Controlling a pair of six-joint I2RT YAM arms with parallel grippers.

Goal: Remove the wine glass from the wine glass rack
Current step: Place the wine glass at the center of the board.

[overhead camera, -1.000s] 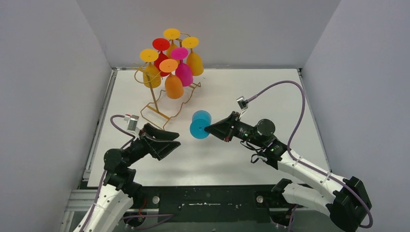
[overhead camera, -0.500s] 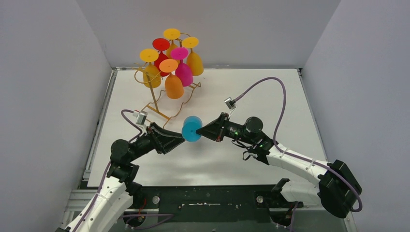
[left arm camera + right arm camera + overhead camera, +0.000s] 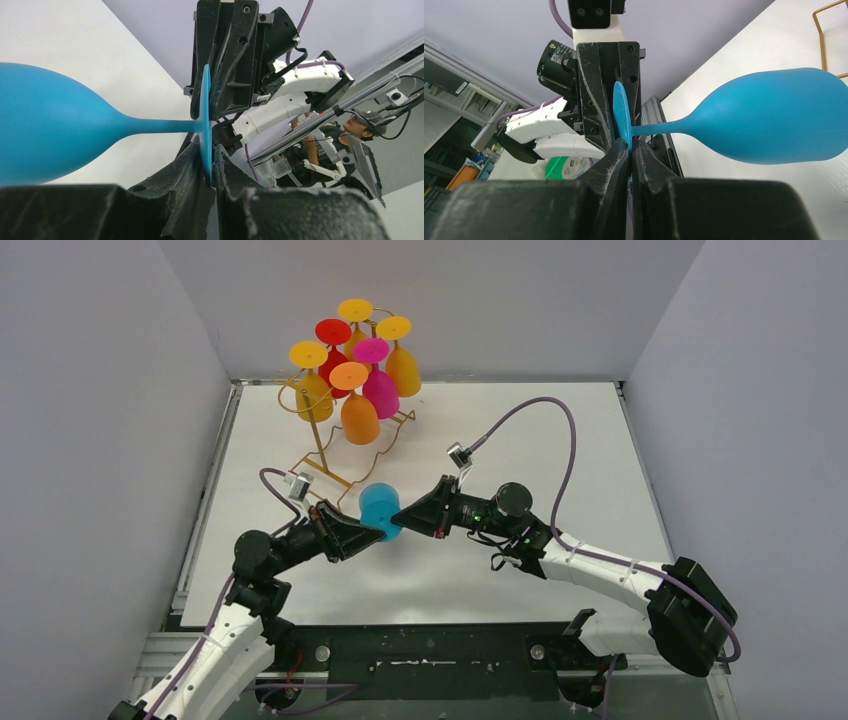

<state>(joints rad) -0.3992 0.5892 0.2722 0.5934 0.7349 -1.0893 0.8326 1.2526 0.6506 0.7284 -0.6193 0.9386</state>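
Observation:
A blue wine glass (image 3: 378, 508) hangs upside down in the air above the table, clear of the gold wire wine glass rack (image 3: 322, 445) behind it. My right gripper (image 3: 630, 145) is shut on the rim of the glass's flat foot (image 3: 621, 112), with the bowl (image 3: 774, 120) hanging below it. From the opposite side my left gripper (image 3: 212, 152) has its jaws pinched on the same foot (image 3: 205, 115), at its edge. The two grippers meet nose to nose at the foot (image 3: 393, 528).
Several more glasses hang upside down on the rack at the back left, among them an orange one (image 3: 358, 415), a pink one (image 3: 380, 390) and a yellow one (image 3: 403, 368). Grey walls close in the white table (image 3: 560, 460) on three sides.
My right arm carried the blue glass to the left, toward the left arm. The left gripper came forward and narrowed its jaws from wide open onto the foot.

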